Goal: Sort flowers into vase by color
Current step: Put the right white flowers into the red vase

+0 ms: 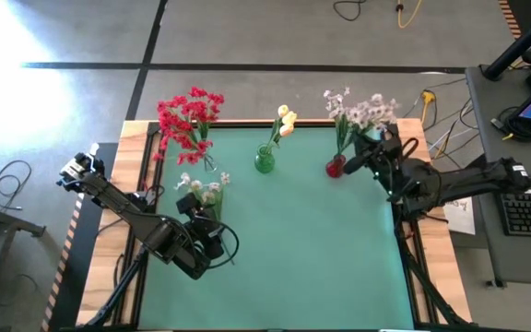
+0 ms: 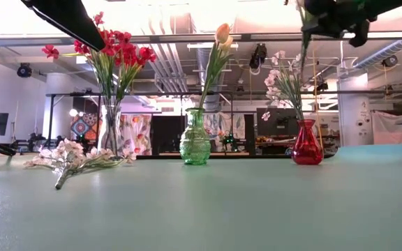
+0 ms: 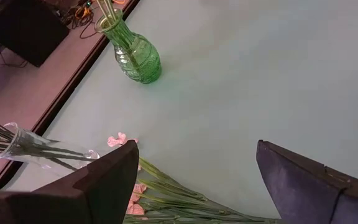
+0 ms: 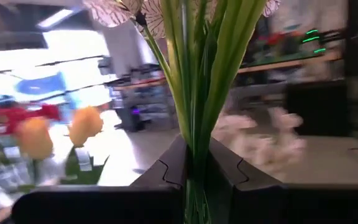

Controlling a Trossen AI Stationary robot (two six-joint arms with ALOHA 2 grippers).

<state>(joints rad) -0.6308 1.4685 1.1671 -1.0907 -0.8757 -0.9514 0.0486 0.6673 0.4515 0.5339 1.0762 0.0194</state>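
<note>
From above, the green counter point(image 1: 293, 240) carries three vases along its far edge. A clear vase point(image 1: 208, 163) holds a bunch of red clustered blooms point(image 1: 188, 115); a green vase point(image 1: 265, 162) holds cream-yellow buds point(image 1: 286, 121) on thin green stems; a red vase point(image 1: 336, 167) holds a white-pale pink spray point(image 1: 362, 111). One more pale spray point(image 1: 202, 185) lies flat on the counter near the clear vase. The left gripper point(image 1: 203, 207) hangs just beside this loose spray with its fingers spread wide. The right gripper point(image 1: 369, 148) sits over the red vase.

At counter height, the same three vases stand in a row, clear, green and red, each upright. The loose spray lies on its side in front of the clear vase, stem end toward the camera.

From the left wrist, the two dark fingers point(image 3: 92, 186) stand far apart, with green stems and small pink petals of the lying spray between and beneath them, not touched. The green vase and the clear vase show beyond.

From the right wrist, the fingers point(image 4: 166, 168) are pressed together on a bundle of green stems, pale blossoms above.
</note>
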